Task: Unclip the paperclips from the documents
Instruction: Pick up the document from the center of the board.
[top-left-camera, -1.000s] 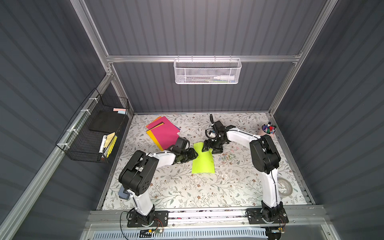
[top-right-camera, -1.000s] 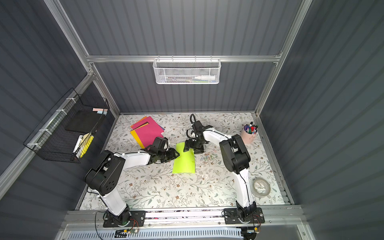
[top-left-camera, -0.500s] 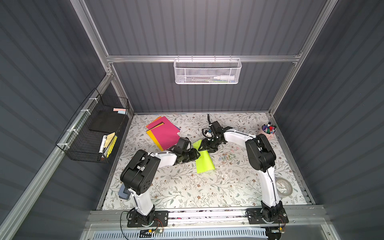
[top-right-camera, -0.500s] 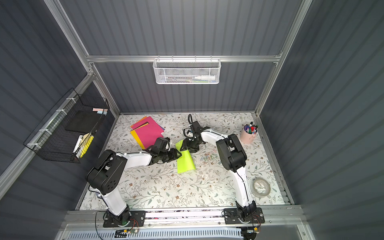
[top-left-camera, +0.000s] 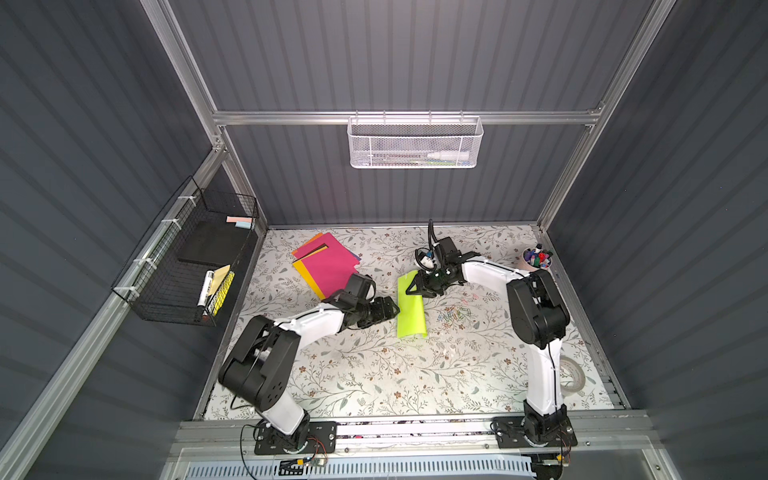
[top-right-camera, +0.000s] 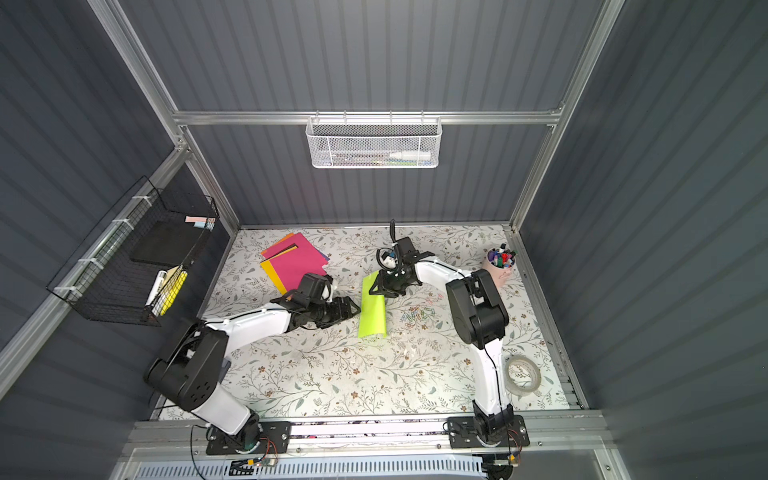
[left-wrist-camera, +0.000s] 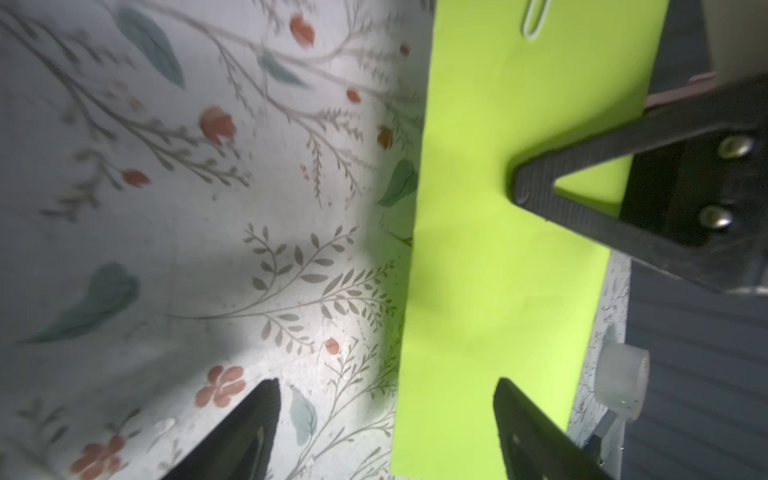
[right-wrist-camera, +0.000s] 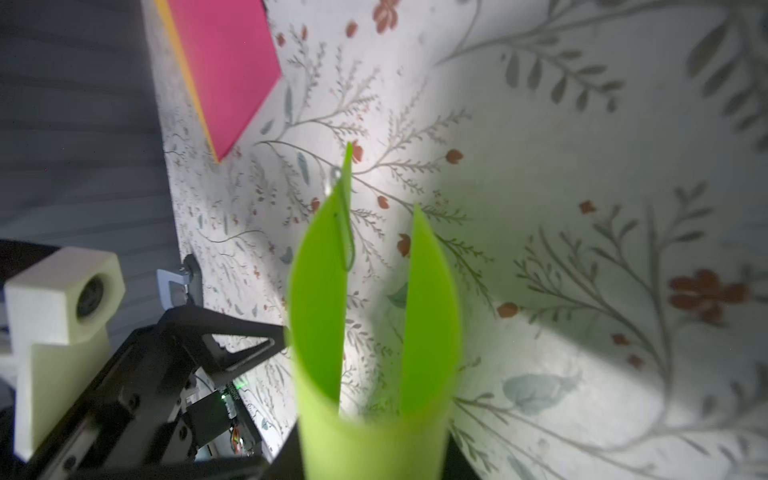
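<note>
Lime-green sheet (top-left-camera: 409, 309) lies between the arms in both top views, its far end raised in the right gripper (top-left-camera: 417, 289), which looks clamped on it. The left gripper (top-left-camera: 390, 311) sits just beside the sheet's edge. Loose clips (top-left-camera: 455, 316) lie near its other side, and a pink-topped stack (top-left-camera: 328, 266) is well apart.

Left wrist view: jaws apart, empty, straddling the sheet's edge, with a clip (left-wrist-camera: 535, 18) on the sheet ahead.

Right wrist view: the sheet curls into two lobes, and the clip (right-wrist-camera: 344, 220) is on one.

The step looks like reaching for the clip. Next, the left jaws must advance, close on the wire and slide it off.
</note>
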